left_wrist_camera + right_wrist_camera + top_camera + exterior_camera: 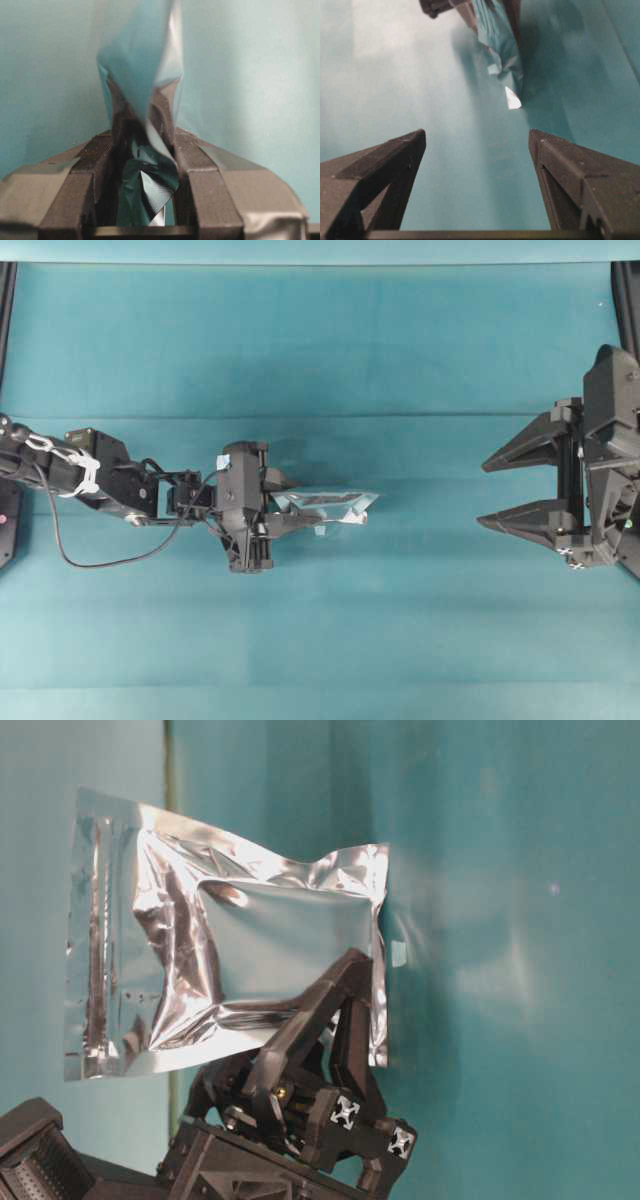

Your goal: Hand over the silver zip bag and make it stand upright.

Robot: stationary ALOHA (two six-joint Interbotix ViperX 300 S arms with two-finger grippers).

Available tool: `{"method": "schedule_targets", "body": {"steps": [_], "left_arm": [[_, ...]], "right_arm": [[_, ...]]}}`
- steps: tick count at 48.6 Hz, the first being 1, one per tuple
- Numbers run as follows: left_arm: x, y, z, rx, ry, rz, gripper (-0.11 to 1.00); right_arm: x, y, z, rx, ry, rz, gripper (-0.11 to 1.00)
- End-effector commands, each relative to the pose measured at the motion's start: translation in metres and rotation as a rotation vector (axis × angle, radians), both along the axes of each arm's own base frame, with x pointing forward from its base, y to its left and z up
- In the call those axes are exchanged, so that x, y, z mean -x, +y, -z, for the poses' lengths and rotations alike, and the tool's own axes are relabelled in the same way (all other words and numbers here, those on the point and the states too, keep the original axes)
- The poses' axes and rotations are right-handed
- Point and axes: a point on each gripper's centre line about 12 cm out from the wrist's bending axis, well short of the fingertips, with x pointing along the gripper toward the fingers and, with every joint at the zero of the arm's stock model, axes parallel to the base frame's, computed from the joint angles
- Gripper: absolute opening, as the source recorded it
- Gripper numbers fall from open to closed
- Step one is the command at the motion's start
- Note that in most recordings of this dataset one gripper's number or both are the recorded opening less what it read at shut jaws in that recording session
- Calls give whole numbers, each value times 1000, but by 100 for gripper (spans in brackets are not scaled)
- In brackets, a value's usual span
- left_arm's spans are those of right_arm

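Reaching out level from the left, the left pincer [283,505] clamps the silver zip bag [332,506] on edge above the teal table [320,340]. Well right of the bag, the right pincer [515,490] gapes wide, bare cloth between. Foil crinkled, shiny, zip strip at one end.

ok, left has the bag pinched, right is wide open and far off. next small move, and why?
Probably keep the right gripper back and hold the bag steady and upright. The left gripper is shut on the silver zip bag, holding it out toward the right arm, while the right gripper's jaws stand open with a clear stretch of table between them and the bag.
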Motion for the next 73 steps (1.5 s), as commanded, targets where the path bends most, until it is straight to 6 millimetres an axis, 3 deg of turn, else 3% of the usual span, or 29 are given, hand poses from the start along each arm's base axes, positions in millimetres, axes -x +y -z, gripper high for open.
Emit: {"method": "schedule_targets", "body": {"steps": [1,73], "left_arm": [[-1,-6,-3,-1,-8,17,29],[-1,-6,-5,-2,2,16,29]], "right_arm": [[-1,0,-4,-3,-18,1,89],[0,0,2,-2,-2,1,89]]}}
